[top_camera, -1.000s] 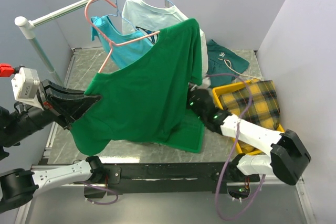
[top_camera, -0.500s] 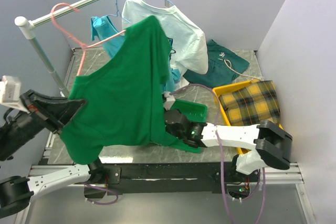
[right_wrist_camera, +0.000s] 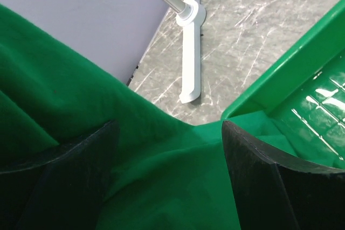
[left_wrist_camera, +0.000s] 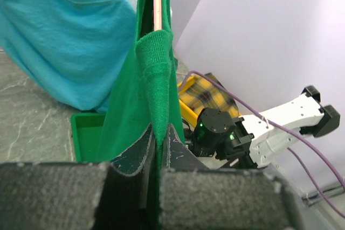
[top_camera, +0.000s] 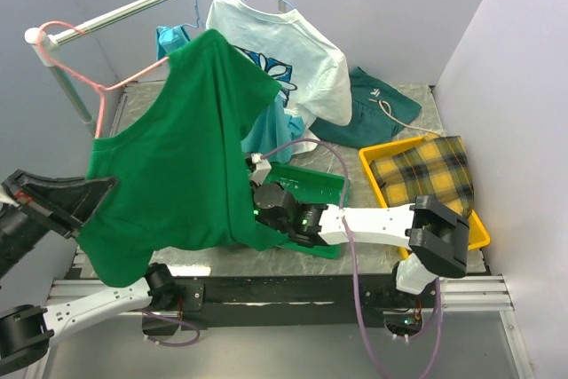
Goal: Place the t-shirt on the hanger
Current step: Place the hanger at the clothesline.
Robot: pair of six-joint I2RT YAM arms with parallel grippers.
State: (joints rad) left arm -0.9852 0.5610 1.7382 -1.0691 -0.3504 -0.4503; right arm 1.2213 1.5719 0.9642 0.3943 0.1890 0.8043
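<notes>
Nine o'clock: left fingers pinched tight on an edge of the plain kelly-green t-shirt. Its top hangs on the thin pink wire hanger at eleven. Six o'clock: right fingers spread wide, green cloth between them.

A white t-shirt with a blue print and a turquoise shirt are hung from a metal rail at the back. A dark teal garment with a white logo is laid crumpled on the grey marbled tabletop, just behind a yellow tray in which a yellow plaid cloth is held. A green tray is set nearer the front.
</notes>
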